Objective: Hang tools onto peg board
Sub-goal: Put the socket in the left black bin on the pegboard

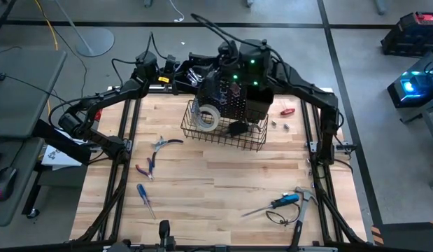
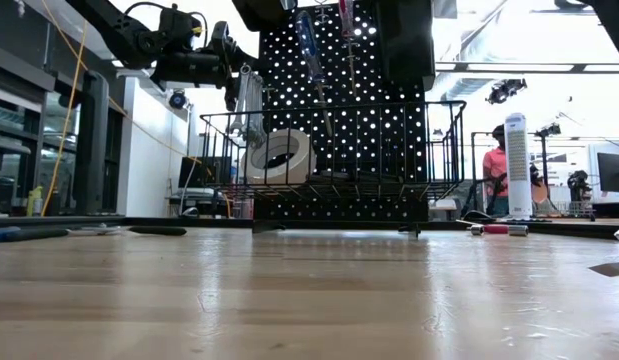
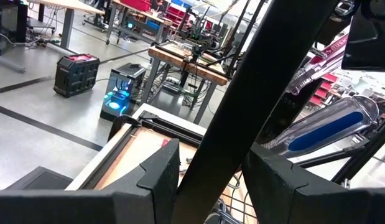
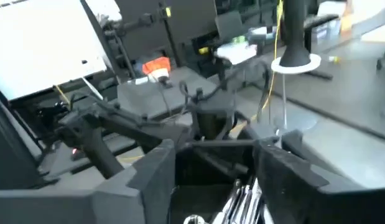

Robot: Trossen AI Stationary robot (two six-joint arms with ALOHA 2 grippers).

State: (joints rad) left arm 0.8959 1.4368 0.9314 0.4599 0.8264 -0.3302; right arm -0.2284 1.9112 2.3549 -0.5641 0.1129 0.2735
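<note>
Right gripper (image 4: 214, 165) sits up at the back of the table over the upright black perforated peg board (image 2: 354, 120). Its two dark angular fingers stand apart in the right wrist view, with nothing between them; a bundle of silver metal wrenches (image 4: 239, 199) lies just below, apparently in a black bin at the board's top. Judgement: a tool was just dropped off there.

Left gripper (image 3: 208, 177) is also at the board's top, on the other side. Its fingers straddle a dark slanted bar; whether they actually press on it I cannot tell. Beside it hangs a screwdriver with a translucent handle and blue core (image 3: 332, 127).

Black wire basket (image 1: 223, 129), an open grid, projects from the board's foot and holds the white tape roll (image 2: 279, 155), smooth, ring-shaped and leaning against the mesh.

On the pale wooden tabletop (image 1: 216, 189), tools not yet hung:
- red-handled pliers (image 1: 147, 166), left side
- blue-handled screwdriver (image 1: 144, 196), near the front left
- black-handled claw hammer (image 1: 300, 206), front right, next to a blue-handled tool (image 1: 275, 203)
- small red-handled tool (image 1: 287, 110), right of the basket

Task roughly midway.
</note>
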